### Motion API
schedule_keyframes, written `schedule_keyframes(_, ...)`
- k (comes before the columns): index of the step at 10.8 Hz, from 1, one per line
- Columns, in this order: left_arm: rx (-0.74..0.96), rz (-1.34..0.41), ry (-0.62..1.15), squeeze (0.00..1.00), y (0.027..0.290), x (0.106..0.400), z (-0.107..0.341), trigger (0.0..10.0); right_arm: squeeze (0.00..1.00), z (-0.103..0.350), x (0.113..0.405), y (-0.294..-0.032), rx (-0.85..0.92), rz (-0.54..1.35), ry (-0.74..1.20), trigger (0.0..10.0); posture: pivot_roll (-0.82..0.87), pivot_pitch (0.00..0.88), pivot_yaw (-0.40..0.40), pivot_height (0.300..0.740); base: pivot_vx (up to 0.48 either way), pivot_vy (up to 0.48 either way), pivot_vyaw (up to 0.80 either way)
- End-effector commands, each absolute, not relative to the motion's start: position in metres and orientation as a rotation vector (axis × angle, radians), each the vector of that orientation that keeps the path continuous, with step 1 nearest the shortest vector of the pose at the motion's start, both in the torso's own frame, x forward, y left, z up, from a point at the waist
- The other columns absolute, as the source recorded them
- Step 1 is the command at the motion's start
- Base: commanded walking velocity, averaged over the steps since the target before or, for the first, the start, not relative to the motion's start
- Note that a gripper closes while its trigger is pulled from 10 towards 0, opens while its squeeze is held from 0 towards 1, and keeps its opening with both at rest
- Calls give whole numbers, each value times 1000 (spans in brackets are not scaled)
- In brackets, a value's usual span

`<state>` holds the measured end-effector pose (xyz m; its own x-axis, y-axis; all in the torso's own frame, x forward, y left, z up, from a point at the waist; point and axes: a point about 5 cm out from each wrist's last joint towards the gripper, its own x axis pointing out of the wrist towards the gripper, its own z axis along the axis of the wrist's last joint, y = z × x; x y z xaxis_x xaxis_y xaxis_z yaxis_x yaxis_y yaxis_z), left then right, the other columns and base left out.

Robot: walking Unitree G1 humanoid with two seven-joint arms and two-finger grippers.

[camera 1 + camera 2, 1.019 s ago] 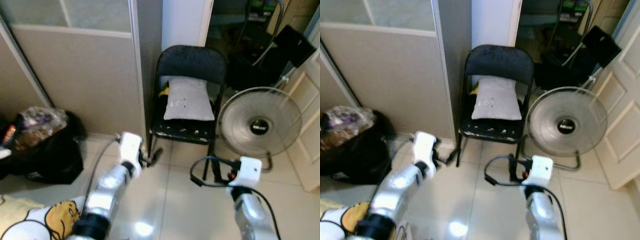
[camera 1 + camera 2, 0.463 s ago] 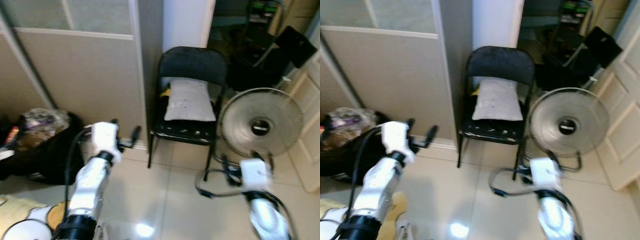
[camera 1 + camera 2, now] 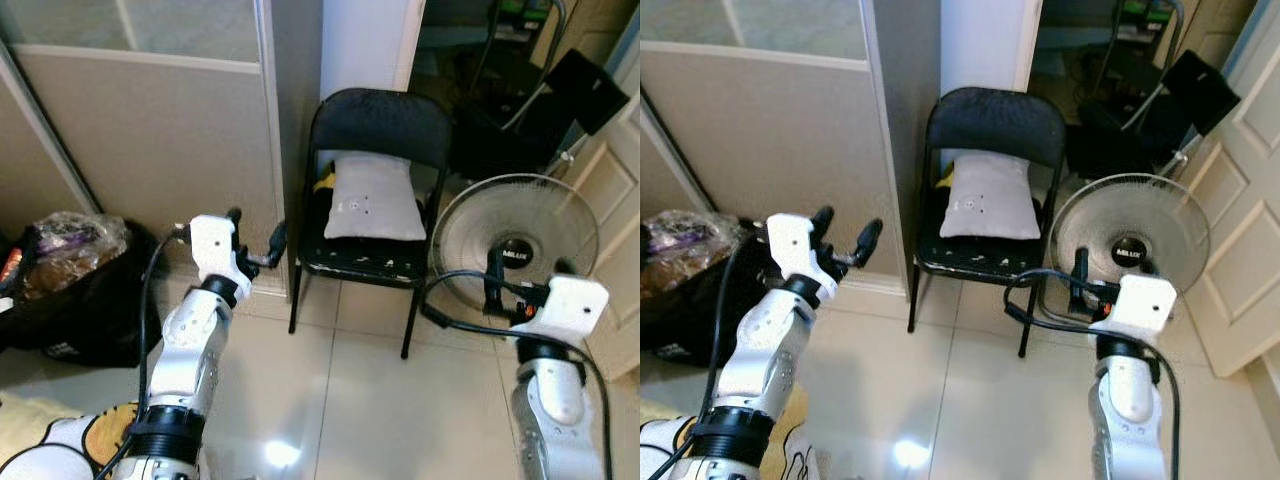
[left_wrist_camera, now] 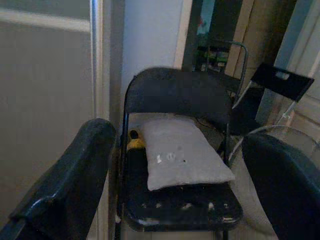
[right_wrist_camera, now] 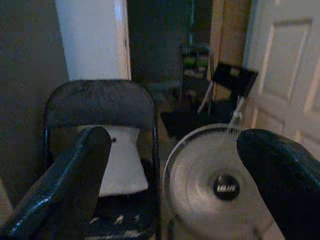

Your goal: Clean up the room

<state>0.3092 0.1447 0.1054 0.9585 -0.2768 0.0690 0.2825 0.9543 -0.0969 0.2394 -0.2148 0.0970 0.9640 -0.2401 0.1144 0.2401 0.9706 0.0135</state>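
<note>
The robot is standing on the pale glossy tiled floor [image 3: 360,400], facing a black metal folding chair [image 3: 375,130] that is set against a white wall post, beside a beige panelled partition [image 3: 150,140]. Lying on the chair's seat and leaning on its backrest is a grey rectangular cushion [image 3: 372,202], with something small and yellow [image 4: 134,141] tucked at its edge; this looks to be the thing most likely to be tidied, though the task names nothing in particular. The left gripper [image 3: 253,240] is reaching forward above chair-seat height, still well short of the chair, its two black fingers [image 4: 75,175] spread wide and holding nothing. The right gripper [image 3: 1078,272] is raised in front of a round grey wire-caged floor fan [image 3: 515,245], which is standing just beside the chair; its fingers [image 5: 75,175] are likewise spread wide with nothing between them. A black bag stuffed with crumpled wrappers [image 3: 75,285] is sitting on the floor to the left. The risk I see is on the right: that arm's looping black cable [image 3: 470,310] is hanging close to the fan, and a step forward could snag the cage or tip the fan over. The left fingers could also knock the light chair and slide the cushion off.
</note>
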Motion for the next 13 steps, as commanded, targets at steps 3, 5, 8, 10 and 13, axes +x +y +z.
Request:
schedule_keyframes(3, -57, -330, -8, 0, 130, 310, 103, 10000, 0, 98, 251, -203, 84, -180, -87, 10000, -112, 0, 31, 740, 0, 0, 0)
schedule_keyframes(5, -62, -349, 16, 0, 126, 307, 99, 10000, 0, 88, 252, -201, 97, -166, -28, 10000, -101, 0, 31, 740, 0, 0, 0)
schedule_keyframes(8, -68, -398, 70, 0, 116, 302, 91, 10000, 0, 77, 237, -204, 66, -193, 15, 10000, -147, 0, 69, 740, 0, 0, 0)
schedule_keyframes(10, -41, -316, 97, 0, 136, 300, 81, 10000, 0, 74, 229, -196, 24, -141, 30, 10000, -127, 0, 38, 740, 0, 0, 0)
schedule_keyframes(13, -135, -183, 132, 0, 145, 292, 68, 10000, 0, 83, 236, -211, -47, -120, 22, 10000, -125, 0, -6, 740, 0, 0, 0)
